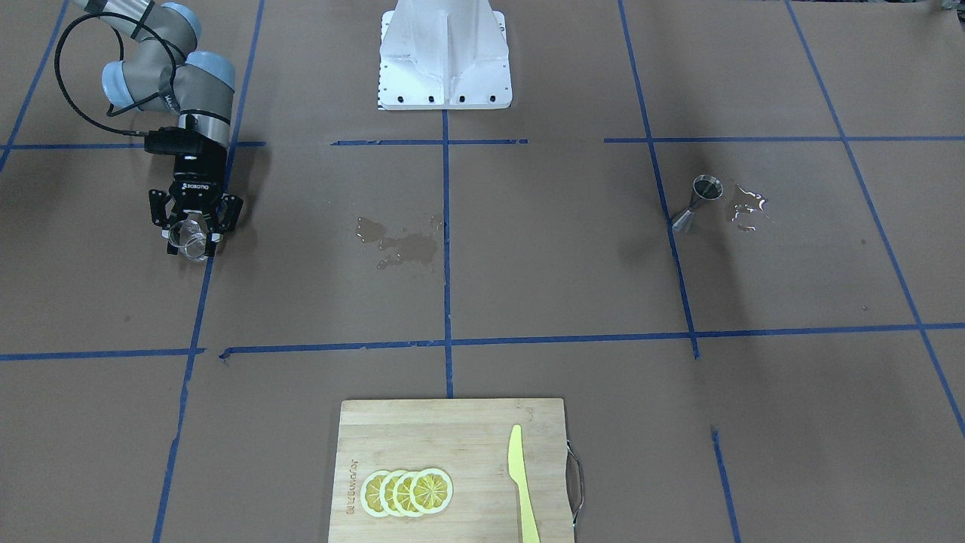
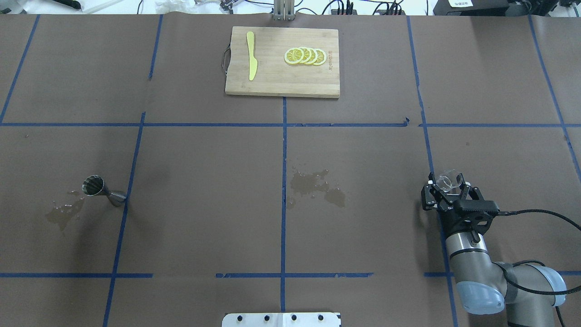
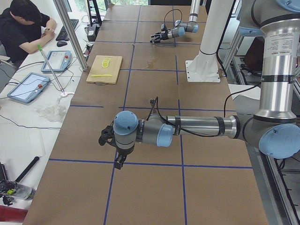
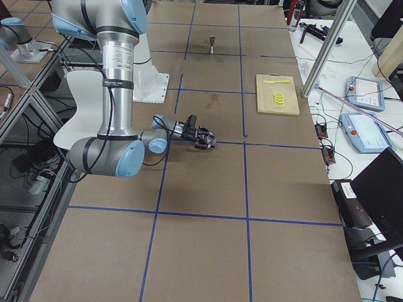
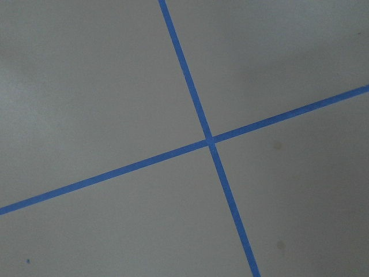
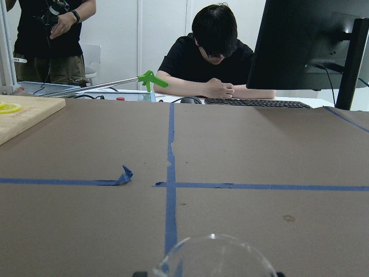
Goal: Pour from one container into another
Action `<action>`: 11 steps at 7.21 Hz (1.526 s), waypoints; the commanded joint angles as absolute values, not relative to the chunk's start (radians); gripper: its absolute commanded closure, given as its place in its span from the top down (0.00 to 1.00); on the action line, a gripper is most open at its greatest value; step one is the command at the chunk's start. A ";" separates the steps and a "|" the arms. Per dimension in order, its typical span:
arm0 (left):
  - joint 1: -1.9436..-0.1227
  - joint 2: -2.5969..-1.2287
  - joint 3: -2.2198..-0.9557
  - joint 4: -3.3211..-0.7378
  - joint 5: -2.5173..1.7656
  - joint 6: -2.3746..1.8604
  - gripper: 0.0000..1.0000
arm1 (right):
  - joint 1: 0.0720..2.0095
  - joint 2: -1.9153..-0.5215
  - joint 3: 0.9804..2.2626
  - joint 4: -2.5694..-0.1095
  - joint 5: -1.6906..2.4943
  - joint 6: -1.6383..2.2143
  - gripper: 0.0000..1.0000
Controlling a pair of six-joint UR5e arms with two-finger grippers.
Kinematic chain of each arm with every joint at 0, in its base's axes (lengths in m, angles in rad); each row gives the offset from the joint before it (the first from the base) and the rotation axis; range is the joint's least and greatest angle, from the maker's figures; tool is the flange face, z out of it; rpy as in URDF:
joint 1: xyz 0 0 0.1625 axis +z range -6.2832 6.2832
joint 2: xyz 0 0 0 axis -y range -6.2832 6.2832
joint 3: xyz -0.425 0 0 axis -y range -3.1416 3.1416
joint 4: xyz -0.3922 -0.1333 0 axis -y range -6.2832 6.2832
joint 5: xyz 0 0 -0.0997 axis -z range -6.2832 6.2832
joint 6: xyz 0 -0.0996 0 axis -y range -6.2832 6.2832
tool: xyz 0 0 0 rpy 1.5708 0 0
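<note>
**Brown bench, cup being released on one side**

Brown paper with blue tape lines covered the bench (image 2: 204, 204). The right end effector (image 2: 447, 185) was opening around the small clear glass cup (image 2: 447, 180), down low by a tape line on the robot's right side. The grey metal jigger (image 2: 100, 190) stood upright far away on the robot's left side, right next to another tape line. A wet patch (image 2: 63, 212) lay just beside the jigger, and a bigger wet patch (image 2: 315, 184) sat near the middle. At the far edge was a wooden cutting board (image 2: 272, 81) with lemon slices (image 2: 305, 56) and a yellow knife (image 2: 251, 61) on it. The left end effector (image 3: 105, 137) hung over the bench, and it was open.
</note>
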State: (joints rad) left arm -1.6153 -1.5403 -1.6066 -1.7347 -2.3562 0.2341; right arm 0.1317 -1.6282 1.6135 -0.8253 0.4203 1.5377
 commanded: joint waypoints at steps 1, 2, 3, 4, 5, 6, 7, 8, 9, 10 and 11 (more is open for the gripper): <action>-1.615 -1.540 -1.606 -1.733 -2.356 0.235 1.00 | 0.132 -1.628 1.614 -0.824 0.419 1.540 1.00; -1.615 -1.542 -1.608 -1.733 -2.356 0.235 1.00 | 0.132 -1.626 1.620 -0.824 0.419 1.537 1.00; -1.615 -1.542 -1.608 -1.733 -2.356 0.235 1.00 | 0.133 -1.626 1.627 -0.822 0.413 1.529 1.00; -1.615 -1.540 -1.608 -1.735 -2.356 0.235 1.00 | 0.136 -1.629 1.675 -0.822 0.405 1.507 1.00; -1.615 -1.540 -1.608 -1.735 -2.356 0.235 1.00 | 0.140 -1.637 1.740 -0.824 0.403 1.441 1.00; -1.615 -1.542 -1.608 -1.735 -2.356 0.235 1.00 | 0.138 -1.673 1.787 -0.824 0.403 1.399 1.00; -1.615 -1.542 -1.608 -1.735 -2.356 0.235 1.00 | 0.138 -1.696 1.808 -0.824 0.405 1.364 1.00; -1.615 -1.542 -1.609 -1.735 -2.356 0.235 1.00 | 0.138 -1.703 1.822 -0.824 0.408 1.342 1.00; -1.615 -1.542 -1.609 -1.735 -2.358 0.235 1.00 | 0.141 -1.701 1.863 -0.825 0.417 1.303 1.00; -1.615 -1.542 -1.609 -1.735 -2.358 0.235 1.00 | 0.173 -1.700 1.908 -0.825 0.464 1.261 1.00; -1.615 -1.542 -1.609 -1.735 -2.358 0.235 1.00 | 0.228 -1.692 1.928 -0.825 0.548 1.215 1.00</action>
State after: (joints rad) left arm -1.6153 -1.5416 -1.6091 -1.7349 -2.3575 0.2347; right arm 0.1765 -1.6975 1.8929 -0.8250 0.4696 1.2689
